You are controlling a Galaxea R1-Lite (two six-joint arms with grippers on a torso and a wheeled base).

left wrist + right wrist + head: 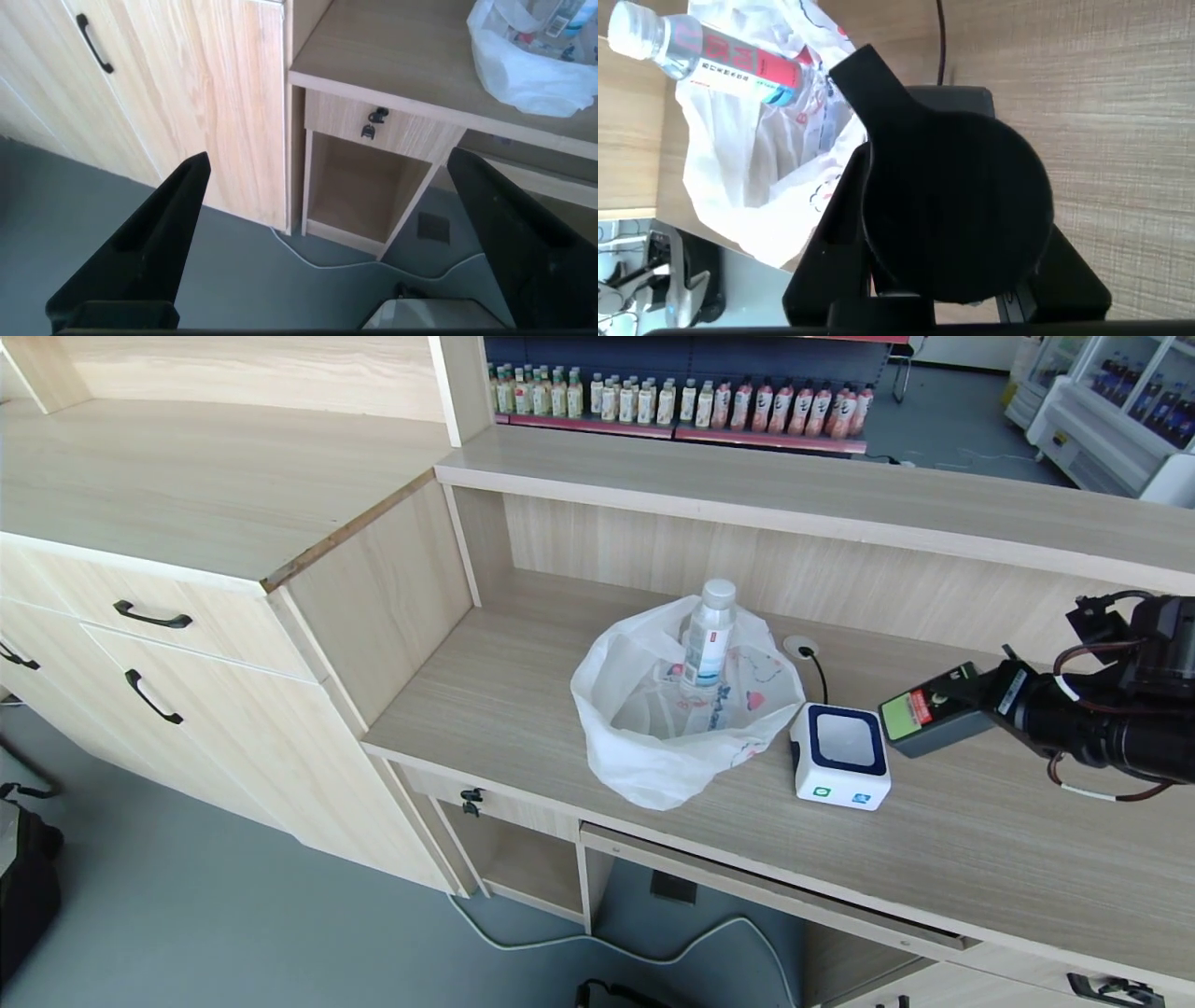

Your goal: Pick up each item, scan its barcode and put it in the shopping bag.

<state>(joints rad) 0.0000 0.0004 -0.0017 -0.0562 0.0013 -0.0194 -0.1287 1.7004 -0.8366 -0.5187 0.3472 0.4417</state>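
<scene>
A white plastic shopping bag (653, 747) lies open on the wooden counter (523, 691), with a clear water bottle (709, 635) standing in it. Just to its right sits the white scanner (838, 756) with a dark-framed window. My right gripper (948, 707) is shut on a dark boxy item (920, 714) with a green and red label, held above the counter to the right of the scanner. In the right wrist view the dark item (957, 205) hides most of the counter, with the bag (757, 177) and bottle (701, 51) beyond it. My left gripper (329, 154) is open, higher than the counter top above the floor.
A raised shelf (794, 485) runs along the back of the counter. The scanner's cable (822, 677) runs to a hole in the counter. Cabinets with black handles (149, 616) stand to the left. A locked drawer (377, 121) and an open cubby are below the counter edge.
</scene>
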